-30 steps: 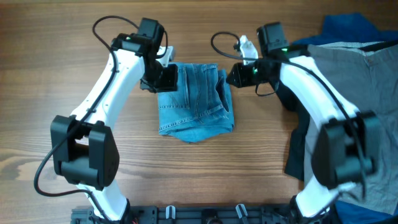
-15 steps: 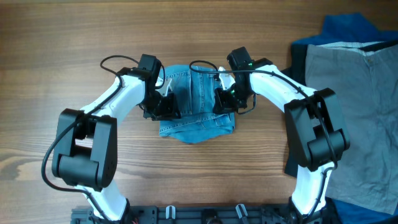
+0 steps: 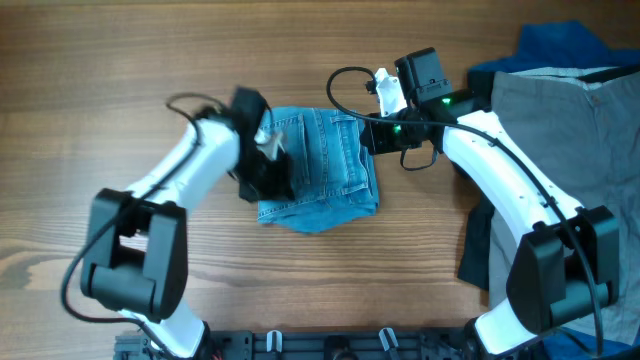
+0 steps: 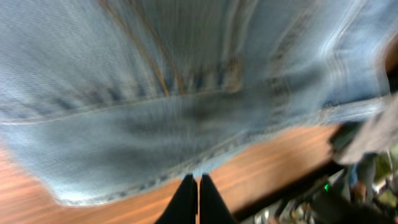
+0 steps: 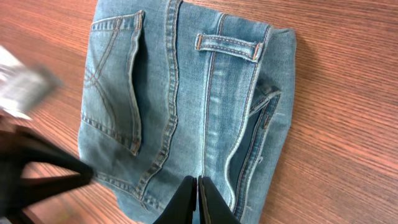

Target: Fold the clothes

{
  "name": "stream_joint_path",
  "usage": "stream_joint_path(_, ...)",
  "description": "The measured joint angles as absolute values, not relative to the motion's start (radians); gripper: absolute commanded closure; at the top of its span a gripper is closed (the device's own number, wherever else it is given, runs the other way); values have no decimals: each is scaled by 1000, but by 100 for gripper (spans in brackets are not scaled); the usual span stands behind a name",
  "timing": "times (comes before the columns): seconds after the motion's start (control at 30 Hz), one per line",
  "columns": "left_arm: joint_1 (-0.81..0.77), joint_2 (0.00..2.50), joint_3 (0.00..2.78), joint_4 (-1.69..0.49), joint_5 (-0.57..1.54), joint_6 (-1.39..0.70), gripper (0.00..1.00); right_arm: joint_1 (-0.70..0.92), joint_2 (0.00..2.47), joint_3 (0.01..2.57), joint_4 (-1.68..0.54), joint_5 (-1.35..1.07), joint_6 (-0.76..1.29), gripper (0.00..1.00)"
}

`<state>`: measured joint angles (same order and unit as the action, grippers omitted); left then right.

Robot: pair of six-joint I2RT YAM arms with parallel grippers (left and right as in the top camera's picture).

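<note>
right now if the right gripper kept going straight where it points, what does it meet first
The folded jeans; the right gripper, jaws together, points at their near edge, though height is unclear.

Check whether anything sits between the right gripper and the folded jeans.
Nothing visible does. The right gripper hangs right at the folded jeans, fingers together, with only denim and the wooden table ahead of it.
</note>
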<state>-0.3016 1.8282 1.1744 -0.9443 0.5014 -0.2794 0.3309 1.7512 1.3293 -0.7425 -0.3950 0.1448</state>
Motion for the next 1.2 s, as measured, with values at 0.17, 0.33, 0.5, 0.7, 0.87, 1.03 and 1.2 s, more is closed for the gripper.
stream_joint_path(0.17,-229,1776,879,-685,539,-631,96,331,1751,1329,-739,-384,147,94)
stream_joint_path(0.33,129,1801,880,-424,621,-543,79,331,1751,1329,-707,-389,150,90)
stream_joint_path(0.5,207,1822,1151,-459,633,-384,17,331,1752,1328,-567,-458,111,89)
stream_joint_path(0.7,199,1821,1169,-889,672,-284,0,349,1864,1328,-464,-475,100,91)
stream_joint_path(0.87,194,1821,1010,-799,656,-281,0,400,2064,1329,-451,-487,100,92)
stream_joint_path(1.03,113,1765,860,-464,757,-464,2,396,2084,1345,-462,-505,100,92)
stream_joint_path(1.2,-12,1757,797,-274,667,-649,76,396,2085,1347,-466,-505,100,94)
